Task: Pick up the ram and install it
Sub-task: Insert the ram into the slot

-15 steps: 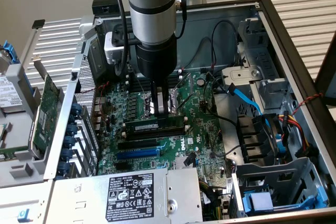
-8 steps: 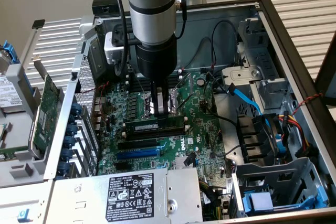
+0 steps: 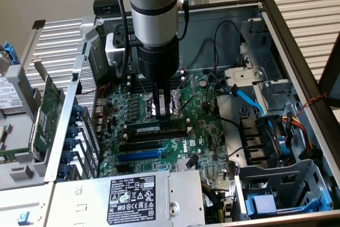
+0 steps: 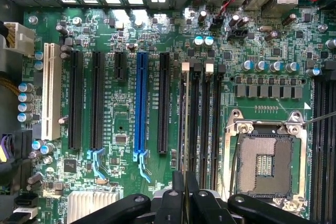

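My gripper (image 3: 163,114) reaches straight down into the open computer case and is shut on the ram (image 3: 156,129). The ram is a long dark stick with a white label, standing on edge just below my fingertips. It sits along the black memory slots (image 4: 202,124) of the green motherboard (image 3: 210,131). The wrist view looks down on the ram (image 4: 185,129) edge-on as a thin line between my fingers (image 4: 173,195). There it lines up with the memory slot closest to the black expansion slots. I cannot tell whether it is seated in the slot.
The bare CPU socket (image 4: 268,161) lies right beside the memory slots. A blue slot (image 4: 140,108) and a white slot (image 4: 50,93) lie on the other side. The power supply (image 3: 133,195), blue cable (image 3: 249,99) and drive cage (image 3: 287,184) crowd the case. A green expansion card (image 3: 48,104) stands outside.
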You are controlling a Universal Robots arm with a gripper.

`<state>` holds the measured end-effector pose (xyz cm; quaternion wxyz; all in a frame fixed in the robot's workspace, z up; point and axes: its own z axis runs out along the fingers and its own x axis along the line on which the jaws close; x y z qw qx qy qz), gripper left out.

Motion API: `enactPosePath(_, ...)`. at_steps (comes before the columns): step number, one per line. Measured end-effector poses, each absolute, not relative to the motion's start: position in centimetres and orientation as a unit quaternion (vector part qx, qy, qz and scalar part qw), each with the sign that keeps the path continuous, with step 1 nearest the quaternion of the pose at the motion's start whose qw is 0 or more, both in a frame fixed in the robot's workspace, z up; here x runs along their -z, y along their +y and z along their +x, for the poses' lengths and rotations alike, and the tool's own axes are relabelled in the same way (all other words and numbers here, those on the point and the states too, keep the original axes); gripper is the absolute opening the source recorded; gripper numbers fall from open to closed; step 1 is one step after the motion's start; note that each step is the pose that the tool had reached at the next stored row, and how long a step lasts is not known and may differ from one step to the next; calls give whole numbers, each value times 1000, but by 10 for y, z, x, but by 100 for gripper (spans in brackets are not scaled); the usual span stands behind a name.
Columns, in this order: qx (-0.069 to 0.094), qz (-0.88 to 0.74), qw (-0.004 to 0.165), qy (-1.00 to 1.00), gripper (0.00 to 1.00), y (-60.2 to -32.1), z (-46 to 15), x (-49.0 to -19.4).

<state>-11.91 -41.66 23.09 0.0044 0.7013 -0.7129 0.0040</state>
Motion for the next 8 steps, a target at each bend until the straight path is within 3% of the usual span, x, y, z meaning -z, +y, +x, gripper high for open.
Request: enactPosePath(8, -4, 701, 4, -713, 13, -417, -119, -228)
